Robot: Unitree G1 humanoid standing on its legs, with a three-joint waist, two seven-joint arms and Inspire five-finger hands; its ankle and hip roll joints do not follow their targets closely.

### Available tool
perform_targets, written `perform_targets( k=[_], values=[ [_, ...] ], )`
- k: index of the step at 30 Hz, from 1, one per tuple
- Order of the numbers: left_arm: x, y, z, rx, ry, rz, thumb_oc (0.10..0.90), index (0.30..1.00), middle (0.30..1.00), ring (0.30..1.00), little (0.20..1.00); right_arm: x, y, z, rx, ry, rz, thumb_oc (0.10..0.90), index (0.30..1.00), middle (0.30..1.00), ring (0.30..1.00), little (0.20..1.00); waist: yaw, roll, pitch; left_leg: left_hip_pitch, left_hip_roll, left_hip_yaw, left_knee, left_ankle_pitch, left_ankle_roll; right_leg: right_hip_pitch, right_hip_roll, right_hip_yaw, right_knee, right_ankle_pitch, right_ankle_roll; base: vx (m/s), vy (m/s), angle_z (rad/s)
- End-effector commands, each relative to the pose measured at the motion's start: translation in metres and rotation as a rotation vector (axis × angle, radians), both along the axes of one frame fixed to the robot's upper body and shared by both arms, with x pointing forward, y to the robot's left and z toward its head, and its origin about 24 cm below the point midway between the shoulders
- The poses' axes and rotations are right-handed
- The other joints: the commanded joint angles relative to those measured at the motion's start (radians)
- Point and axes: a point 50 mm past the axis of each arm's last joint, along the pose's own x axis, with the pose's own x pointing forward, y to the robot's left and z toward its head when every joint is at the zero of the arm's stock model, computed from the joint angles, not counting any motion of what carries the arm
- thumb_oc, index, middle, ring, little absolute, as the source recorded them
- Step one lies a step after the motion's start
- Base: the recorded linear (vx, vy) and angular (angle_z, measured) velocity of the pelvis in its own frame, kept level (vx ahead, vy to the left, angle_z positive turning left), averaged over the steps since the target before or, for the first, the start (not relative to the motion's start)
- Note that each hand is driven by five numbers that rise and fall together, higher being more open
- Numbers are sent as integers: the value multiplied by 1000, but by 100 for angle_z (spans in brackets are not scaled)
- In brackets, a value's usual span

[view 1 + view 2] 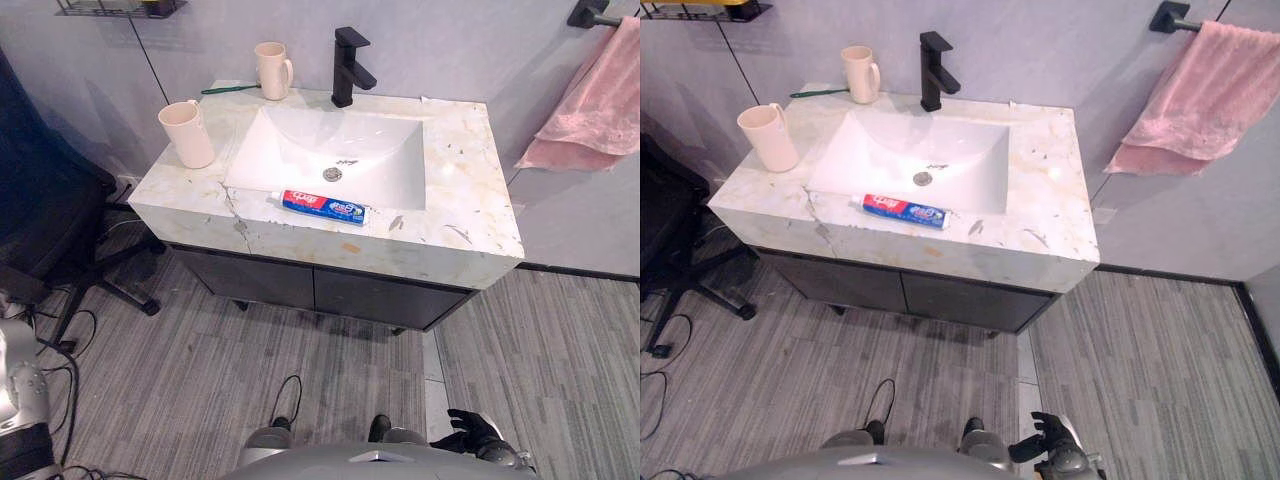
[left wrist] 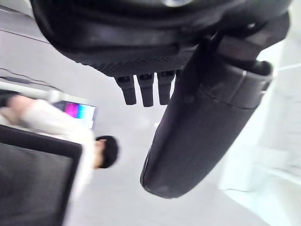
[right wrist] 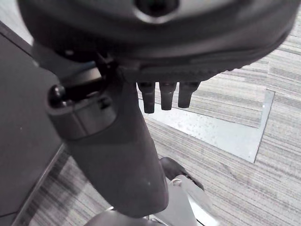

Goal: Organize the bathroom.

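Note:
A red, white and blue toothpaste tube (image 1: 323,206) lies flat on the marble vanity counter (image 1: 462,205), along the front rim of the white sink (image 1: 300,140). One cream mug (image 1: 186,133) stands at the counter's left edge. A second cream mug (image 1: 273,69) stands at the back beside the black faucet (image 1: 350,66), with a green toothbrush (image 1: 232,90) lying to the left of it. My right hand (image 1: 470,432) hangs low, well above the floor and a short way in front of the vanity, its fingers (image 3: 162,96) straight and empty. My left hand (image 2: 197,132) is also open and holds nothing.
A pink towel (image 1: 598,100) hangs from a black bar on the wall at the right. A black office chair (image 1: 45,230) stands left of the vanity, and a dark wire shelf (image 1: 120,8) is fixed above it. A person in white (image 2: 42,122) is behind the left hand.

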Motion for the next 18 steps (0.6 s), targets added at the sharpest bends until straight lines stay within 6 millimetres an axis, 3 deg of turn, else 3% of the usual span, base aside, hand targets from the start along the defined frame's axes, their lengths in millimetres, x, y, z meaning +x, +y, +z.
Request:
perform_targets(
  k=[1,5,6,9,11,16,18],
  values=[
    [6,-8,39,320,30,43,800,900,900,900,900,15,-10,7,-40,-56,49,800,900,900,900,900,2,17,-43,-39,111,18,67,-36,-33,-79,-91,32,69,-41,80,31,-7,-1],
    [29,-30,65,546,270,-180,800,900,900,900,900,21,-12,9,-53,-55,73,800,900,900,900,900,-8,28,-47,-27,116,33,61,-39,-34,-78,-87,41,70,-44,84,-13,7,-5],
    [40,-46,84,699,380,-290,800,900,900,900,900,26,-16,11,-60,-57,79,800,900,900,900,900,-8,35,-46,-27,117,39,66,-39,-36,-76,-86,48,68,-42,90,-47,12,-9],
    [56,-65,111,883,569,-457,800,900,900,900,900,34,-22,14,-64,-55,94,800,900,900,900,900,-12,51,-41,-27,120,48,76,-23,-37,-71,-83,58,62,-37,96,-50,17,-3],
    [71,-67,122,929,728,-579,800,900,900,900,900,39,-23,16,-66,-49,125,800,900,900,900,900,-25,63,-40,-23,122,59,79,-10,-39,-68,-81,65,61,-34,98,-38,31,-6],
    [113,-53,117,966,1080,-812,800,900,900,900,900,50,-20,19,-73,-43,200,800,900,900,900,900,-71,96,-35,-17,119,91,90,11,-36,-71,-80,86,59,-24,105,-29,54,-14],
    [126,-48,115,979,1183,-825,800,900,900,900,900,55,-21,21,-83,-44,219,800,900,900,900,900,-85,108,-32,-17,117,103,92,15,-36,-75,-82,92,59,-19,106,-38,54,-11]
  ],
)
